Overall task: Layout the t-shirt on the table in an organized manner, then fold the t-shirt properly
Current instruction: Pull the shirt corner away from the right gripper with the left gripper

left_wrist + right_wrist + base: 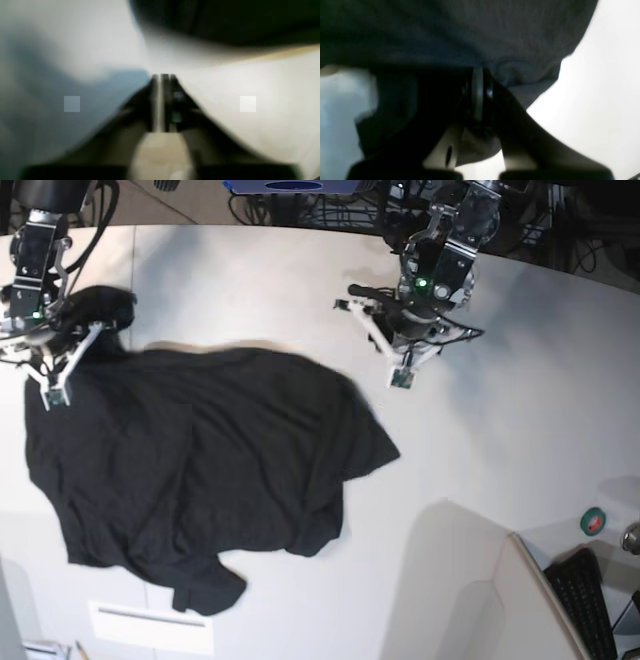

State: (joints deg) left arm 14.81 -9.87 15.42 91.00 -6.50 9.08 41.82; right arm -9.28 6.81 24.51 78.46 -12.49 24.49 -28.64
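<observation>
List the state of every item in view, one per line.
t-shirt: spread but rumpled, unfolded, one part pinched at the table by the right gripper.
right gripper: shut on the t-shirt.
left gripper: above the bare table, holding nothing; jaw opening unclear.

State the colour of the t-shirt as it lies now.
Plain black; no print shows on the t-shirt. The base view shows it best, spread on the white table.

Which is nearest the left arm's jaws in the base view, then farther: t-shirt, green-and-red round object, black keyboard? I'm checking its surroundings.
From the left gripper:
1. t-shirt, on the image-left side, spread on the table.
2. green-and-red round object, toward the lower right.
3. black keyboard, bottom right corner.
</observation>
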